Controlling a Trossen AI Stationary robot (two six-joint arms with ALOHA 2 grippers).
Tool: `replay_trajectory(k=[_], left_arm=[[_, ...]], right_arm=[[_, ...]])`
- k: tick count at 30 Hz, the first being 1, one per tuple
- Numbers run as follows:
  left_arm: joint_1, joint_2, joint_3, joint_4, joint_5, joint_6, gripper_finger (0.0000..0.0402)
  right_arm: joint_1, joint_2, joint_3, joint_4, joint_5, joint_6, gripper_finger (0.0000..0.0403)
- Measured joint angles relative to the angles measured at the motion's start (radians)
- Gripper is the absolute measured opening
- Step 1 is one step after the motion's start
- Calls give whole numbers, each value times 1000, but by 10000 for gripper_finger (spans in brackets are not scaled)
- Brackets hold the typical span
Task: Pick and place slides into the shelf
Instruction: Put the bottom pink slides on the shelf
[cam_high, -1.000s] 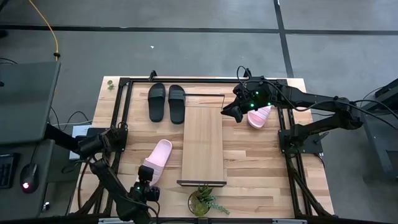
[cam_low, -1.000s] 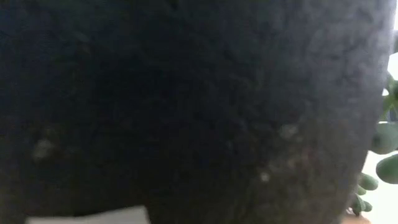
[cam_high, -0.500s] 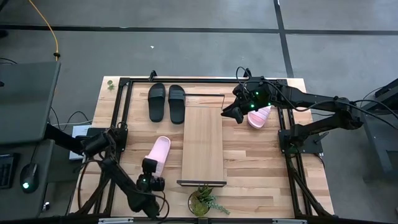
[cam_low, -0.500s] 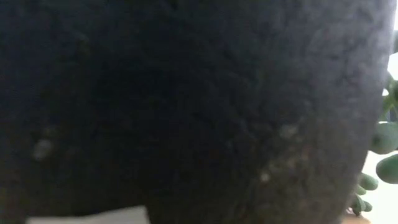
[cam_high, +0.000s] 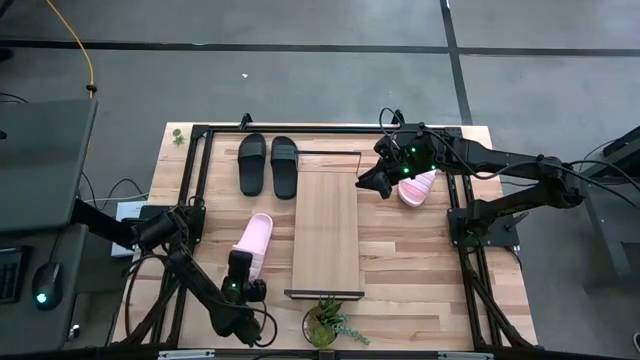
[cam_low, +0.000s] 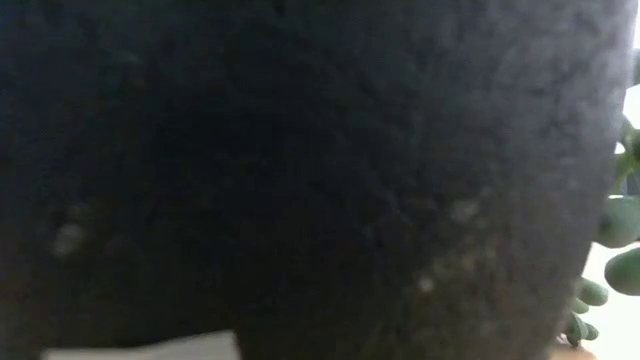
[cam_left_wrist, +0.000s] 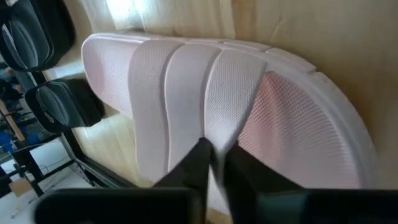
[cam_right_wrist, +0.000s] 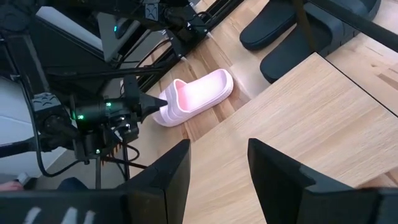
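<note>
One pale pink slide (cam_high: 254, 238) lies left of the shelf (cam_high: 327, 230), a long light plank in the table's middle. My left gripper (cam_high: 241, 263) is shut on its strap. The second pink slide (cam_high: 417, 187) lies at the far right, partly under my right arm. My right gripper (cam_high: 372, 183) hovers open beside the shelf's far right corner, and between its fingers (cam_right_wrist: 217, 155) only the plank shows. Two black slides (cam_high: 268, 164) rest side by side, soles down, at the far left. The low view is blocked by a dark pot. My left gripper pinches the pink slide's ribbed strap (cam_left_wrist: 214, 140) between its two fingers, at the strap's edge next to the open footbed (cam_left_wrist: 298, 124). The fingers come from the table's near side and point toward the far edge. Whether the slide is clear of the table, I cannot tell.
A small potted plant (cam_high: 325, 322) stands at the shelf's near end. A black metal frame (cam_high: 195, 180) runs along the table's left, far and right sides. Bare wood (cam_high: 410, 260) lies right of the shelf.
My left gripper has moved toward the table's far edge, onto the pink slide, and has shut on its strap. The slide has shifted a little toward the far edge and now shows narrower from above. My right arm has kept still.
</note>
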Motion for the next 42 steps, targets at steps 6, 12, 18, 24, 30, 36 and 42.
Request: replay_trajectory(k=[6, 12, 18, 24, 30, 36, 42], left_arm=[[-1, 0, 14, -91, 16, -21, 22], [0, -46, 41, -123, 5, -72, 7], [6, -102, 50, -115, -44, -62, 4], [48, -159, 50, -115, -112, 19, 3], [119, -228, 50, -114, -215, 50, 2], [177, -293, 50, -111, -298, 113, 1], [216, -353, 50, -114, -394, 218, 0]], right_arm=[[0, 0, 0, 0, -10, 26, 152], [0, 0, 0, 4, -40, 66, 152], [-1, 0, 0, 96, -106, 150, 152], [-1, 0, 0, 230, -151, 270, 152], [0, 0, 0, 265, -182, 351, 152], [-1, 0, 0, 265, -182, 372, 152], [-1, 0, 0, 261, -181, 377, 152]])
